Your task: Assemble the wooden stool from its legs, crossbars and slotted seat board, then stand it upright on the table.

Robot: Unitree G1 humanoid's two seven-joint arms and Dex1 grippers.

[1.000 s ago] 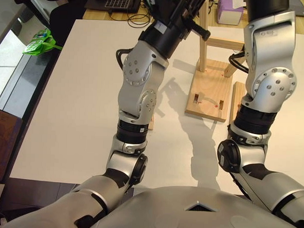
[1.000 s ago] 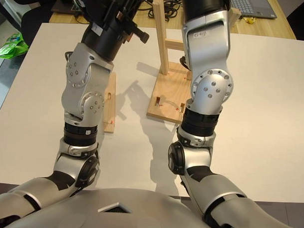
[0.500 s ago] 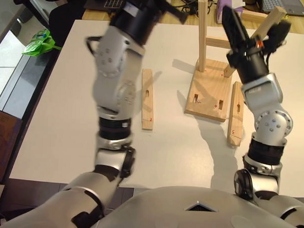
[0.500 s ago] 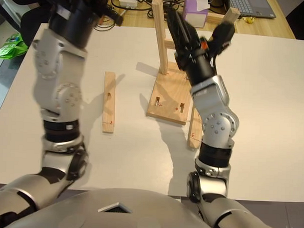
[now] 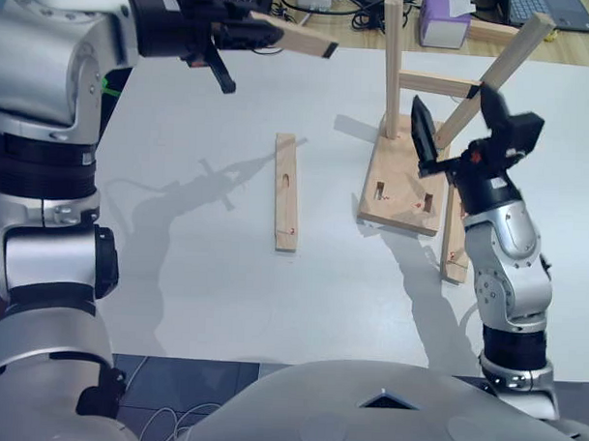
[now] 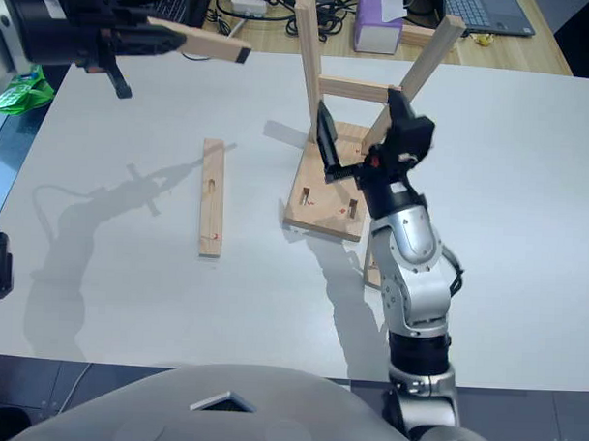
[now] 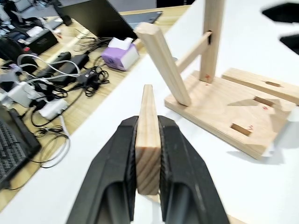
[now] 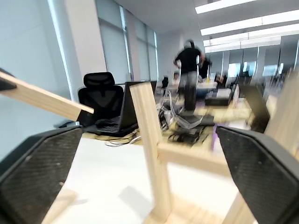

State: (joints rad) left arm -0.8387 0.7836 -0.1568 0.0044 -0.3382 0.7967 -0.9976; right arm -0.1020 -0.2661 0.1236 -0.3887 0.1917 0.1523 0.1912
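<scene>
My left gripper [image 7: 148, 123] is shut on a wooden bar [image 5: 296, 42], held level high over the table's far left. The slotted seat board [image 5: 401, 213] lies flat at the right, with an upright leg [image 5: 391, 59], a crossbar [image 5: 435, 83] and a tilted leg [image 5: 498, 73] standing on it. My right gripper [image 5: 462, 125] is open, one finger on each side of the tilted leg, well above the board. A loose slotted bar [image 5: 287, 191] lies mid-table. Another bar [image 5: 455, 236] lies along the board's right edge.
Behind the white table [image 5: 176, 274] stands a wooden desk with cables, a keyboard, a laptop and a purple tissue box [image 5: 445, 18]. A green bag [image 6: 17, 87] sits off the table's left side.
My left arm has swung out to the left, carrying the bar high. My right arm has come down from near the camera, its open gripper now in front of the legs.
</scene>
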